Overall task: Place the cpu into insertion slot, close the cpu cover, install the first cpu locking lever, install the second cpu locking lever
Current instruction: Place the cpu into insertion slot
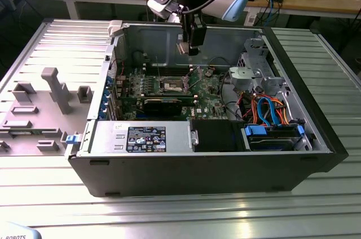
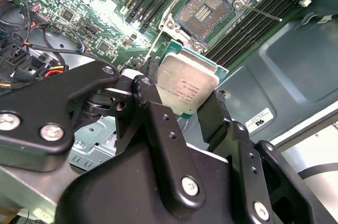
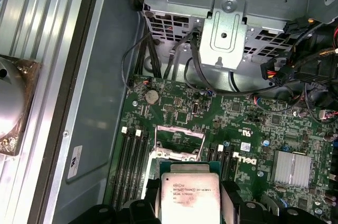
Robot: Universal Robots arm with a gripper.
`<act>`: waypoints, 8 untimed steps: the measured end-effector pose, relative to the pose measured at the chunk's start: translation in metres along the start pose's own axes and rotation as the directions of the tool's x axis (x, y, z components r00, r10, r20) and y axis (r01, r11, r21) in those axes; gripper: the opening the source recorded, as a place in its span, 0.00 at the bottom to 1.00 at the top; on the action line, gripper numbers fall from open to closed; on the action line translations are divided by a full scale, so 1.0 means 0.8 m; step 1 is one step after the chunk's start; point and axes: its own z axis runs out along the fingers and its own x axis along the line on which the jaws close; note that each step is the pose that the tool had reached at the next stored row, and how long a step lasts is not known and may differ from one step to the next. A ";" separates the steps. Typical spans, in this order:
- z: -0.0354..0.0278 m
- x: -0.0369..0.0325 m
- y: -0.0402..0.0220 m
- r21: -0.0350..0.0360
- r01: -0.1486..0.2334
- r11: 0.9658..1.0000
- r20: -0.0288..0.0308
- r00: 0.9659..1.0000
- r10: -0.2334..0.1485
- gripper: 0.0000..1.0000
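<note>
Second wrist view shows the two black fingers [image 2: 158,123] clamped tight on the cpu [image 2: 187,84], one finger on each of two facing edges. The silver top of the chip faces the camera, and a thin green rim peeks out round it. The chip hangs in the air and does not touch the green motherboard [image 2: 105,18]

The insertion slot [image 2: 208,8] lies out past the far edge of the chip, well apart from it. Its dark middle is bare, so no chip sits in it yet

In the first wrist view the cpu [image 3: 189,203] is near the camera and the slot [image 3: 178,143] sits on the board beyond it, between the rows of long black memory slots. The chip is a bit longer one way than the other. Its edges look close to lined up with the edges of the slot

In the exterior view the fingers [image 1: 193,41] hang high inside the open computer case [image 1: 316,137], which rests on the ribbed metal worktop [image 1: 225,211]. The slot [image 1: 174,85] is down below them and a little toward the exterior view's left. I think the chip has to go down and a bit that way
</note>
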 end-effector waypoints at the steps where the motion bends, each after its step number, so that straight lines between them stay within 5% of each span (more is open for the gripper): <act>1: 0.0000 0.0000 0.0000 0.000 0.000 1.000 0.000 1.000 0.000 0.54; 8: 0.0051 0.0004 -0.0030 -0.001 -0.032 0.999 0.003 0.999 0.032 0.54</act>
